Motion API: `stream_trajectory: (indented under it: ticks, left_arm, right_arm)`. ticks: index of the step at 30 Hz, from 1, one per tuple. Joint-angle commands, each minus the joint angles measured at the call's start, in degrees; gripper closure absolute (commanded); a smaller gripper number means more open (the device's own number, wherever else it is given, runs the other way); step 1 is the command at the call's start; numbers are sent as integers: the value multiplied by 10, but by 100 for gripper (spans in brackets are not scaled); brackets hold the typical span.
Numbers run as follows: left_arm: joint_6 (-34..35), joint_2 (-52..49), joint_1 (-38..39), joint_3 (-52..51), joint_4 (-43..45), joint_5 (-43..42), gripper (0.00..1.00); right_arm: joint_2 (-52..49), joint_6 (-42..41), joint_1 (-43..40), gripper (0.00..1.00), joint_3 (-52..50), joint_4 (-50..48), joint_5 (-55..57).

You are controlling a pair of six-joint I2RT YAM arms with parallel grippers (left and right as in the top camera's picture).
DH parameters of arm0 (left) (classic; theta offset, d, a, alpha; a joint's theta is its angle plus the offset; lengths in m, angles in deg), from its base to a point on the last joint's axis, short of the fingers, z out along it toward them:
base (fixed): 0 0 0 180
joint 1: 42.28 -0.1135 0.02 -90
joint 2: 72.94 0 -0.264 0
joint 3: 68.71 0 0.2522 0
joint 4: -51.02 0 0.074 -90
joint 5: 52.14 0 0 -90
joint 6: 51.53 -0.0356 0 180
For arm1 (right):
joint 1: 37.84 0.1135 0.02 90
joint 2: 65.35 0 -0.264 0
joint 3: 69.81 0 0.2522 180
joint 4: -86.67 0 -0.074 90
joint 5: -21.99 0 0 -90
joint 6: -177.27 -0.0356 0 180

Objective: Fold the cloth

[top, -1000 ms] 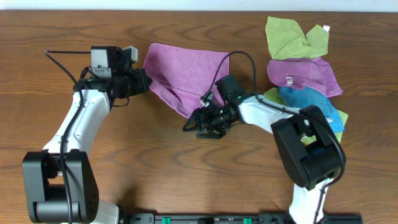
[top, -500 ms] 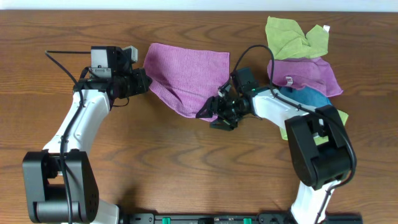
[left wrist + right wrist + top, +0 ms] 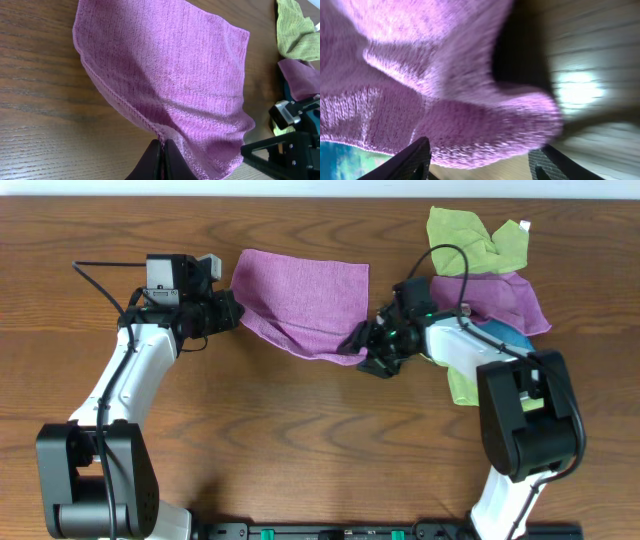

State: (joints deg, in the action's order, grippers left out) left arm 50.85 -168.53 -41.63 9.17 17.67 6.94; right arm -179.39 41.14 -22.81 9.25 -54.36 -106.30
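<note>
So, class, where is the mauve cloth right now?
In the overhead view, the mauve cloth lies upper-centre on the table, between the left gripper and right gripper.

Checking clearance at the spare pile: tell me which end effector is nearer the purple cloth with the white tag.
Right. The right end effector sits just left of the tagged purple cloth, closing on the mauve cloth; the left end effector pinches that cloth's far edge.

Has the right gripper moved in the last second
Yes. The right gripper, closing on the mauve cloth, has shifted right and up the overhead picture, toward the cloth pile.
</note>
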Motion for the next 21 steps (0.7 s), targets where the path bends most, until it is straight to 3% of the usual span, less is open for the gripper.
stream_trajectory:
  ticks: [1, 6, 11, 21]
  left_arm:
    - [1, -3, 1, 10, -3, 11, 94]
    - [1, -3, 1, 10, -3, 11, 94]
    - [1, -3, 1, 10, -3, 11, 94]
    - [1, -3, 1, 10, -3, 11, 95]
  right_arm:
    - [-45, 27, -24, 36, -31, 23, 151]
    - [-45, 50, -24, 41, -31, 50, 161]
    - [-45, 61, -22, 56, -31, 34, 165]
    - [-47, 96, 5, 59, -31, 1, 188]
